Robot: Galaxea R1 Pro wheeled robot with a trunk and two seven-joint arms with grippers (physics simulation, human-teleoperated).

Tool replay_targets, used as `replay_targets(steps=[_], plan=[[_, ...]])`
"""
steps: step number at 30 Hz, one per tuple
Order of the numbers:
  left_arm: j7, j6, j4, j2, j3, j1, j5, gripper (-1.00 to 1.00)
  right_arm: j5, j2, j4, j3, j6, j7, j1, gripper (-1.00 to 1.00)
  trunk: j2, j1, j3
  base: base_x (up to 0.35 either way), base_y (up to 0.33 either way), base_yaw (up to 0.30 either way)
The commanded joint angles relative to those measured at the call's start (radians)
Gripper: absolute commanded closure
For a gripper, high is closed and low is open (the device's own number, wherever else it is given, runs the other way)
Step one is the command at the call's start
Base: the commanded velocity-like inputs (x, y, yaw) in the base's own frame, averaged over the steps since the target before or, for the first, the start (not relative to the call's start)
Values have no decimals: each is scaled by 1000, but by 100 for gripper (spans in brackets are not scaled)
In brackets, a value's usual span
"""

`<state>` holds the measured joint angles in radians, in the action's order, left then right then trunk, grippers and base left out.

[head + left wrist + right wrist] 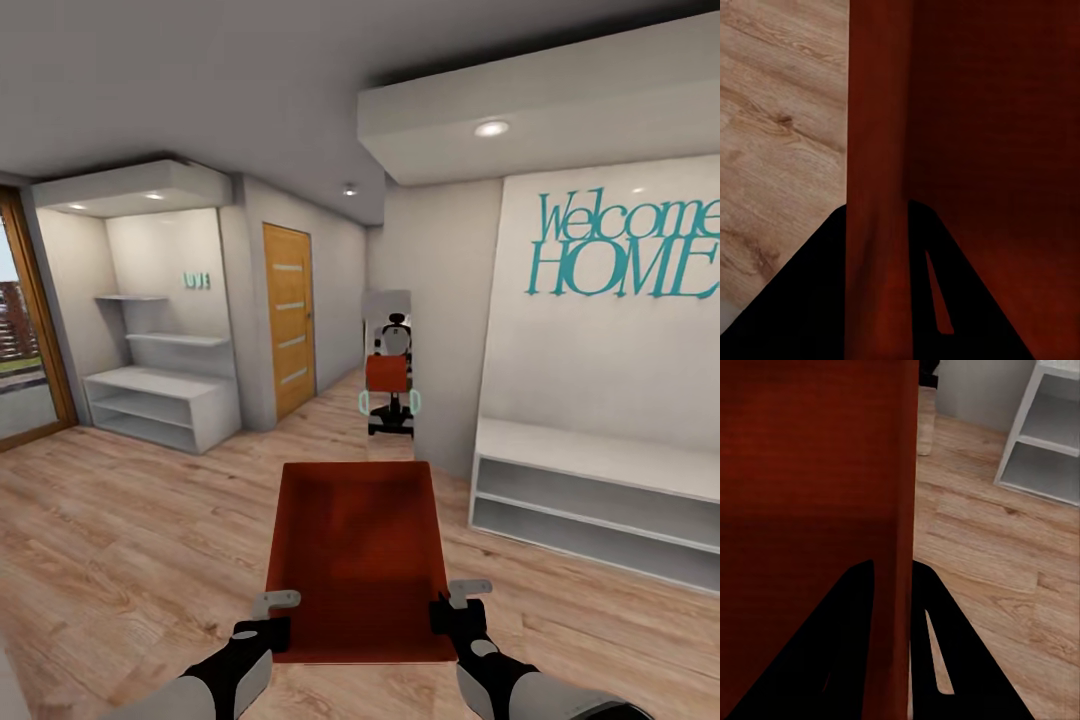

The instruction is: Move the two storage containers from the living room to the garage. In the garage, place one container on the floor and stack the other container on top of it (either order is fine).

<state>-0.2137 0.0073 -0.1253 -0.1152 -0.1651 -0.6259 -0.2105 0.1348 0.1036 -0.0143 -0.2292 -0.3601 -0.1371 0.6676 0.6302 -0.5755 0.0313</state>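
Observation:
I hold one orange-red open-top storage container level in front of me, above light wood planks. My left gripper is shut on the container's left wall near its close corner. My right gripper is shut on the right wall. In the left wrist view the wall runs between the dark fingers of the left gripper. In the right wrist view the opposite wall sits between the fingers of the right gripper. The bin looks empty inside. The garage is out of view.
A mirror straight ahead reflects me with the bin. A wooden door stands at the left of the passage, past a white shelf unit. A low white bench under a teal sign lines the right wall.

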Motion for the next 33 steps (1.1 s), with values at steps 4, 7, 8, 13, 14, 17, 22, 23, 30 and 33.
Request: replay_targets(steps=[4, 7, 8, 13, 14, 17, 22, 23, 30, 33], plan=[[33, -18, -5, 3, -8, 0, -3, 100, -4, -7, -3, 62, 0, 2, 1, 100, 0, -1, 0, 322, 0, 0], [33, -17, -5, 3, -8, 0, -3, 100, -4, -7, -3, 62, 0, 3, 1, 100, 0, -1, 0, 322, 0, 0], [33, -17, -5, 3, -8, 0, -3, 100, -4, -7, -3, 62, 0, 3, 1, 100, 0, -1, 0, 322, 0, 0], [33, -18, -5, 3, -8, 0, -3, 100, -4, -7, -3, 62, 0, 3, 1, 100, 0, -1, 0, 322, 0, 0], [33, -18, -5, 3, -8, 0, -3, 100, -4, -7, -3, 62, 0, 4, 1, 100, 0, -1, 0, 322, 0, 0], [33, -18, -5, 3, -8, 0, -3, 100, -4, -7, -3, 62, 0, 4, 1, 100, 0, -1, 0, 322, 0, 0], [33, -17, -5, 3, -8, 0, -3, 100, -4, -8, -3, 62, 0, 4, 1, 100, 0, -1, 0, 322, 0, 0], [33, -17, -5, 3, -8, 0, -3, 100, -4, -8, -3, 62, 0, 4, 1, 100, 0, -1, 0, 322, 0, 0], [33, -17, -5, 3, -8, 0, -3, 100, -4, -7, -3, 62, 0, 3, 1, 100, 0, -1, 0, 322, 0, 0], [33, -17, -5, 3, -8, 0, -3, 100, -4, -7, -3, 62, 0, 3, 1, 100, 0, -1, 0, 322, 0, 0]])
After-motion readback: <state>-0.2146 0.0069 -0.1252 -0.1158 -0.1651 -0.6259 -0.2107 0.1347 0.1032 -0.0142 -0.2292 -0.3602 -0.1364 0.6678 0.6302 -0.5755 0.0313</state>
